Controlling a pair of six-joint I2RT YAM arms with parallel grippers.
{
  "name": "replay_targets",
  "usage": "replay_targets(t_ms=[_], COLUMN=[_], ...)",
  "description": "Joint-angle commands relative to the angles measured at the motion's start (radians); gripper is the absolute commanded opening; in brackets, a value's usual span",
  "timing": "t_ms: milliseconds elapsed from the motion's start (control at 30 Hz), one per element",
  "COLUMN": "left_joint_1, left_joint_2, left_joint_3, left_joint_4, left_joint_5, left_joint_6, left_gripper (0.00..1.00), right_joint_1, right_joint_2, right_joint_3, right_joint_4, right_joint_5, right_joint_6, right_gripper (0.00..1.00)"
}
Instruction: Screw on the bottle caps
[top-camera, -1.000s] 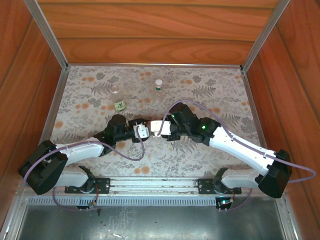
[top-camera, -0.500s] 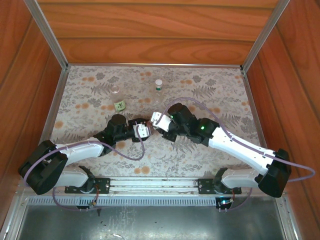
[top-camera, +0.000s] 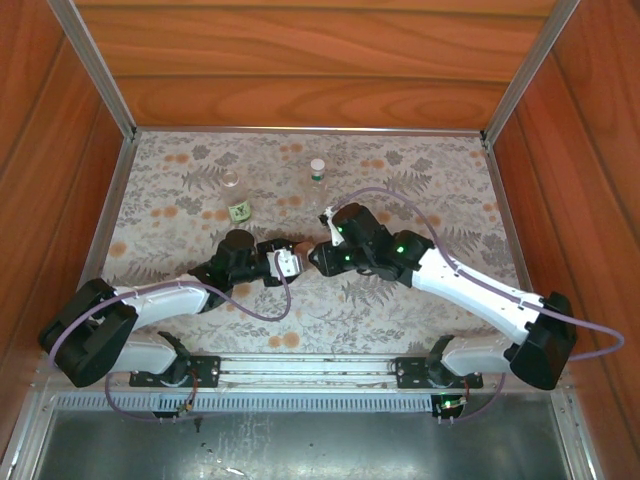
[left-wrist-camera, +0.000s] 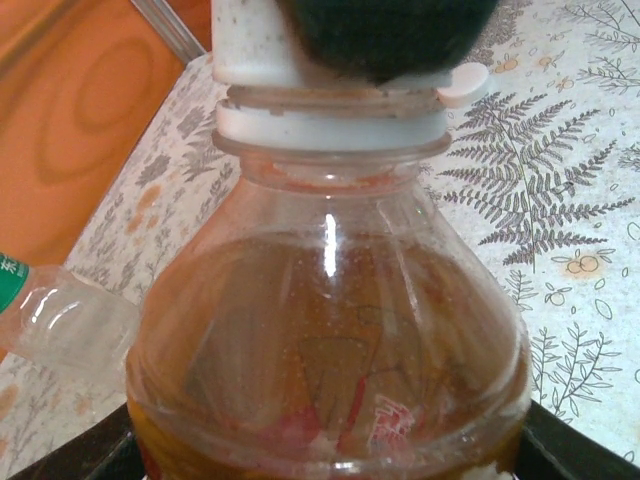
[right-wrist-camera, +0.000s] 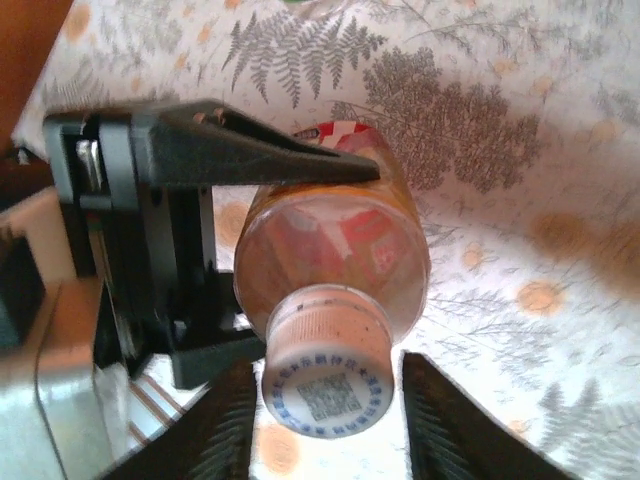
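Right tool at the cap of the amber bottle, left tool holding the body.
Left tool (top-camera: 288, 262) pinches the amber bottle (right-wrist-camera: 335, 250) by its body, above mid-tabletop (top-camera: 420, 175). The neck points away from it, straight at the right tool (right-wrist-camera: 325, 362), so the bottle's long axis runs tool to tool. The white cap (right-wrist-camera: 325, 395) sits on the neck between the right fingers (right-wrist-camera: 232, 420). Thin gaps show either side, so that tool looks slightly spread, not yet pinching. The right arm is nearer the cap, and the twist goes about that axis. Capped bottle (top-camera: 317, 170) and another bottle (top-camera: 236, 195) lie well apart on the far side; walls are well off and there is room to turn.
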Motion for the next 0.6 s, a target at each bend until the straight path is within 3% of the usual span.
replay_targets(t_ms=[0, 67, 267, 367, 567], left_joint_1=[-0.007, -0.008, -0.008, -0.008, -0.007], left_joint_2=[0.0, 0.006, 0.005, 0.004, -0.003], left_joint_3=[0.007, 0.009, 0.011, 0.009, 0.005], left_joint_4=[0.029, 0.028, 0.029, 0.029, 0.029], left_joint_5=[0.019, 0.022, 0.028, 0.026, 0.026], left_joint_6=[0.017, 0.018, 0.017, 0.017, 0.018], left_gripper=[0.61, 0.61, 0.61, 0.61, 0.61], right_joint_1=[-0.006, -0.007, -0.001, 0.002, 0.006], right_joint_2=[-0.083, -0.133, -0.156, -0.133, -0.06], right_joint_3=[-0.026, -0.071, -0.054, -0.032, 0.013], right_joint_4=[-0.033, -0.016, -0.034, -0.017, -0.014], right_joint_5=[-0.036, -0.042, -0.047, -0.046, -0.035], right_joint_6=[-0.478, -0.791, -1.311, -1.42, -1.494], right_gripper=[0.51, 0.52, 0.53, 0.52, 0.44])
